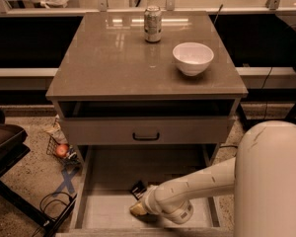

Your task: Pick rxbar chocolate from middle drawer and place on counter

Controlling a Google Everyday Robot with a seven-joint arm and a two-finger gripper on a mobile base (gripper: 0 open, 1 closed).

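Probably the rxbar chocolate (138, 188) is going to handle as a light, flat, fairly stiff bar in a slick wrapper. It is likely calling for a pinch across its narrow width near the middle, since a crinkly end could slip. It is lying toward the front of the floor of the pulled-out middle drawer (111, 174), showing as a small dark rectangle with a hint of pale print. The gripper (137, 210) is sitting low in that drawer, just beside the bar on its near side; whether it is released or clenched I cannot tell. Above, the counter (108, 63) is carrying a white bowl (193, 58) and a drink can (152, 23).
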